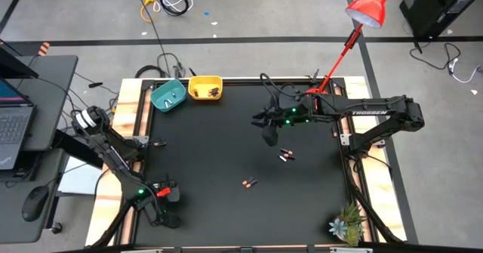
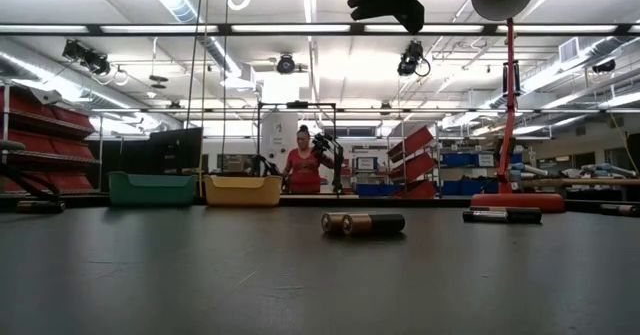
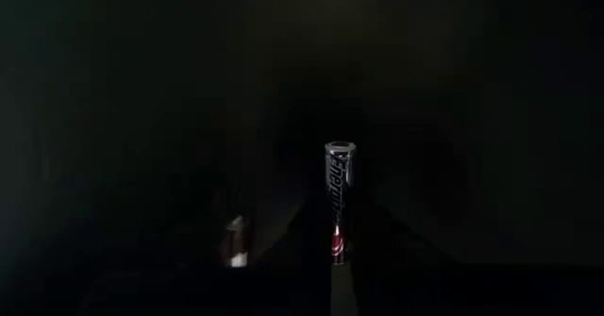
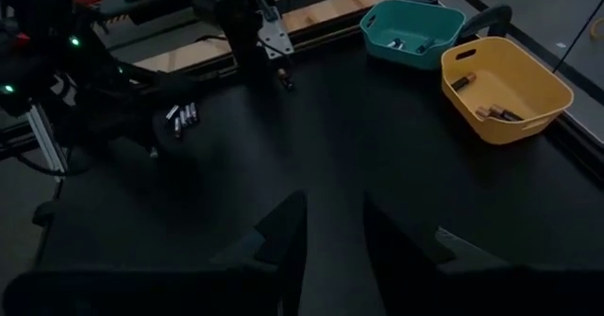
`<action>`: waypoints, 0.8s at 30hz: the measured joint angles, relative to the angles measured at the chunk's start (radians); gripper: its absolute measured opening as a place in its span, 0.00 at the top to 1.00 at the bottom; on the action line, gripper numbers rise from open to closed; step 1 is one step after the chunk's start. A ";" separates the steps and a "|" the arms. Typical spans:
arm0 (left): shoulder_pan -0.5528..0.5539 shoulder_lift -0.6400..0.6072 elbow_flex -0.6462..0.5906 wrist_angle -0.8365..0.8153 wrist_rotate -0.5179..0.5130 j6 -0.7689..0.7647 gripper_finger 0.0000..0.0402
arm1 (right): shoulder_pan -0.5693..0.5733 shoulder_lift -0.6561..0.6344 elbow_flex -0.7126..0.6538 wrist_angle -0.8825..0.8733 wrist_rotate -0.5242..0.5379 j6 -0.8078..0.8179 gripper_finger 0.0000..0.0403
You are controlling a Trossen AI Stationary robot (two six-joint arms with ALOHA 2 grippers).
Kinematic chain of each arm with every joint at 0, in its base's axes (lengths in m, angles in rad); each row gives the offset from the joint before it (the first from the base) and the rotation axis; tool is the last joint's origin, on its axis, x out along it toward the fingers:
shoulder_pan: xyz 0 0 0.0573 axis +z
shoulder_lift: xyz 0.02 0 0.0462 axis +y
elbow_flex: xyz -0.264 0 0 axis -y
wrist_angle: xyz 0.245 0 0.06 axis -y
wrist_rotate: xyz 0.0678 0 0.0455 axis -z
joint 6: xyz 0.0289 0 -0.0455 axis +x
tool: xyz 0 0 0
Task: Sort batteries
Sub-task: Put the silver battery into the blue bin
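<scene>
Low view put 2 dark copper-ended batteries (image 2: 362,223) nearest, lying side by side on the bench (image 2: 300,285), with 2 more (image 2: 502,215) farther right. Farther back sat the teal bowl (image 2: 151,188) and yellow bowl (image 2: 242,189), and a person stood in the room beyond. From above, the left claw (image 1: 167,193) sat low at the near-left corner; its wrist view showed it pinching 1 black battery (image 3: 339,203) by the lower end. The right claw (image 1: 270,136) hung over mid-bench, fingers (image 4: 283,236) parted and empty. These cells looked stiff, smooth and prone to rolling; gripping across the middle of the barrel seemed safest.
</scene>
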 joint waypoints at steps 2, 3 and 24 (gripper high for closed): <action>0.000 0.000 0.010 -0.008 -0.015 -0.028 0.96 | 0.000 0.000 0.000 0.001 0.000 -0.015 0.71; 0.002 0.000 0.015 -0.007 -0.023 -0.043 0.96 | 0.000 0.000 0.000 0.001 0.000 -0.020 0.71; 0.590 -0.081 -0.099 -0.002 -0.536 -0.286 0.96 | 0.008 0.000 0.000 0.032 -0.001 -0.014 0.71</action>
